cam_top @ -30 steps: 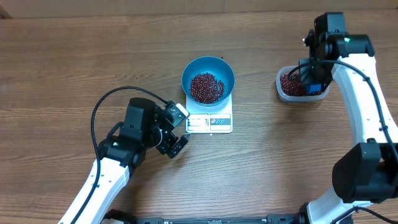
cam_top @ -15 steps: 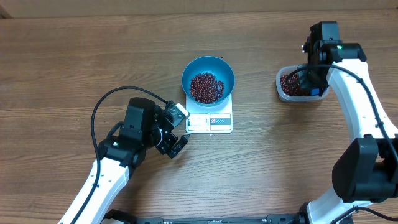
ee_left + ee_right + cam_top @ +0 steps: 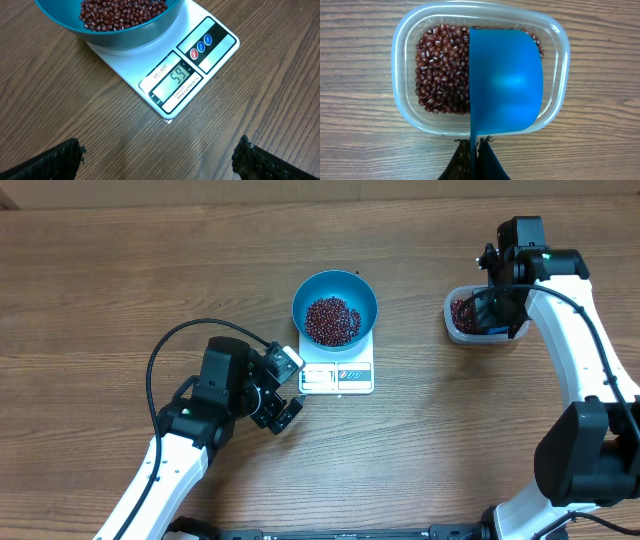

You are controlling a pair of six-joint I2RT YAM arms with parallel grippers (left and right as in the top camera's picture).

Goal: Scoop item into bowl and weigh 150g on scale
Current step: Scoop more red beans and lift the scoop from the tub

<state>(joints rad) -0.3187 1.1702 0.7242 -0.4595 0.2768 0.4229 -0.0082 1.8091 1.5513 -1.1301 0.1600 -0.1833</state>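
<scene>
Right gripper point(image 3: 474, 150) clenched on the blue scoop point(image 3: 505, 85) handle; scoop sits just ahead of it, over the clear tub point(image 3: 402, 75) of beans point(image 3: 440, 70). Left gripper point(image 3: 156, 156) released, jaws wide, low over the tabletop point(image 3: 75, 110). Scale point(image 3: 200, 55) just ahead of it, bowl point(image 3: 125, 40) holding more beans on the scale's far end.

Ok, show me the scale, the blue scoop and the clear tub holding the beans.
scale point(image 3: 172, 80), left wrist view, on its display panel.
blue scoop point(image 3: 504, 85), right wrist view, middle of its cup.
clear tub point(image 3: 402, 70), right wrist view, on its left wall.
</scene>
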